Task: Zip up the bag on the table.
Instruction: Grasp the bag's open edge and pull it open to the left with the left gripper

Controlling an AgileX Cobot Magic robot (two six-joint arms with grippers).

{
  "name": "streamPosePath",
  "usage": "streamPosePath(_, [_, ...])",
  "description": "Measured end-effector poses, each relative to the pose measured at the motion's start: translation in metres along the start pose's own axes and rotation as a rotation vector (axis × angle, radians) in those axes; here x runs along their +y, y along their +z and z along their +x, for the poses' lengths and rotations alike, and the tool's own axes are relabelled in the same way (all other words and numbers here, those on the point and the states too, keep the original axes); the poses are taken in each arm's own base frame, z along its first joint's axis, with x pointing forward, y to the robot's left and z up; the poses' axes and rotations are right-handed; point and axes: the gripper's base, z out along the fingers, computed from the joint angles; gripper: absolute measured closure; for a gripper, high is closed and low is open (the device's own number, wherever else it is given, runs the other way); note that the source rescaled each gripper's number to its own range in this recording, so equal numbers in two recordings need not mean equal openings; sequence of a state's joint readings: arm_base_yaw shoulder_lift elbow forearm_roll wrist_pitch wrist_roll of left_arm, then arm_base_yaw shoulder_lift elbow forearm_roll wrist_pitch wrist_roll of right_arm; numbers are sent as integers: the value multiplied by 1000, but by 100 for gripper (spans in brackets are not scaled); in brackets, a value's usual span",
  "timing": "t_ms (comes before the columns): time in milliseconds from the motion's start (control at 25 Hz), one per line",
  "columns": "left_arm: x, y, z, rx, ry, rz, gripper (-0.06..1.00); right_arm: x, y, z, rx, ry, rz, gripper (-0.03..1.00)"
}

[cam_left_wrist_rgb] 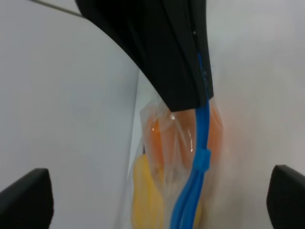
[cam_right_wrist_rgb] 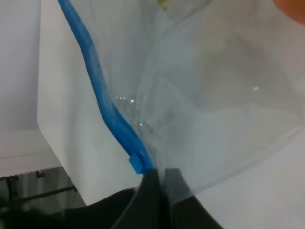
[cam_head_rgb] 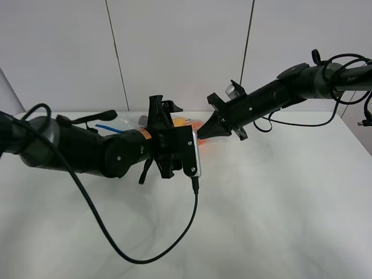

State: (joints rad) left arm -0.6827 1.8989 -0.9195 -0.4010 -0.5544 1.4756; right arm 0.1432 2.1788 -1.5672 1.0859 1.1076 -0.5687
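Observation:
The clear plastic bag [cam_head_rgb: 129,121] lies at the back of the white table [cam_head_rgb: 279,203], mostly hidden behind my left arm. Its blue zipper strip [cam_left_wrist_rgb: 199,143] carries a slider [cam_left_wrist_rgb: 202,160]. An orange [cam_left_wrist_rgb: 159,138] and a yellow pear [cam_left_wrist_rgb: 143,195] show through it; I cannot make out the eggplant. My right gripper [cam_head_rgb: 201,137] is shut on the zipper strip's end [cam_right_wrist_rgb: 102,102], with its fingertips [cam_right_wrist_rgb: 159,179] just past the slider tab [cam_right_wrist_rgb: 137,163]. It also shows in the left wrist view [cam_left_wrist_rgb: 190,100]. My left gripper [cam_head_rgb: 174,131] is open, facing the bag and apart from it, with fingertips [cam_left_wrist_rgb: 24,200] wide on either side.
A black cable [cam_head_rgb: 145,256] hangs from the left wrist camera [cam_head_rgb: 196,156] and loops over the front of the table. A grey panelled wall [cam_head_rgb: 186,46] stands behind. The table's far edge [cam_head_rgb: 302,113] runs under the right arm.

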Motion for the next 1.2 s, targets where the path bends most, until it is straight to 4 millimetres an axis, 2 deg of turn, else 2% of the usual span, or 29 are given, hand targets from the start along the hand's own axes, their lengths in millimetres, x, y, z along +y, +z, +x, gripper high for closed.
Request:
streamPosePath(200, [-14, 16, 8, -7, -70, -122, -5, 0, 0, 0, 2, 0, -1, 97])
streamPosePath(280, [-19, 19, 8, -24, -74, -131, 0, 0, 0, 0, 2, 0, -1, 97])
streamPosePath(680, [-32, 23, 3, -120, -36, -91, 46, 0, 0, 0, 3, 10, -2, 97])
streamPosePath(760, [-35, 25, 3, -122, -32, -91, 52, 0, 0, 0, 3, 10, -2, 97])
streamPosePath(920, [-42, 28, 6, -123, -28, -102, 57, 0, 0, 0, 3, 10, -2, 97])
streamPosePath(1200, [-39, 28, 6, -132, -30, -131, 58, 1, 0, 1, 9, 9, -5, 97])
